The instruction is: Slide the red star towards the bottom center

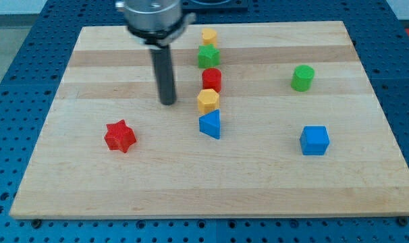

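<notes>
— Red star (119,136): where does it sit in the camera view?

— Down and toward the view's left of my tip (167,102), well apart from it, on bare wooden board (272,182). My tip is a plain rod with nothing to open or close; it touches no block.

— What else is close to the tip?

— A column on its right side: yellow block (209,36), green star (208,57), red cylinder (212,79), yellow hexagon (208,100) just beside the tip, then blue triangle (210,124) lower down. Farther right stand a green cylinder (302,77) and a blue cube (314,140).

— What might go wrong?

— I judge the star needs a push from its upper left. Approaching straight from here would strike its upper right and drive it toward the left edge. An off-centre contact could also spin it away sideways.
</notes>
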Robot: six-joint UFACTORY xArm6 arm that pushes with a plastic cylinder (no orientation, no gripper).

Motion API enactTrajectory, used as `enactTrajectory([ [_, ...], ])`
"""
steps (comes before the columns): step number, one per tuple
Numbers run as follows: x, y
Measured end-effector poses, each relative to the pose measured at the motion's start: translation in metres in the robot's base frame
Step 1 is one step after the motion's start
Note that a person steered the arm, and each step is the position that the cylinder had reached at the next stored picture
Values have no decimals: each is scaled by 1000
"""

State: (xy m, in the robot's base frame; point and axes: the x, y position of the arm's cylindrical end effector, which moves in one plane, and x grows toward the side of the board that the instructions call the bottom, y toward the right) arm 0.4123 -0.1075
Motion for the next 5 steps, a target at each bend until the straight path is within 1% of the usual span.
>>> enactTrajectory([
  [2, 0, -111],
  [3, 46, -116],
  [4, 61, -114],
  [5, 61, -98],
])
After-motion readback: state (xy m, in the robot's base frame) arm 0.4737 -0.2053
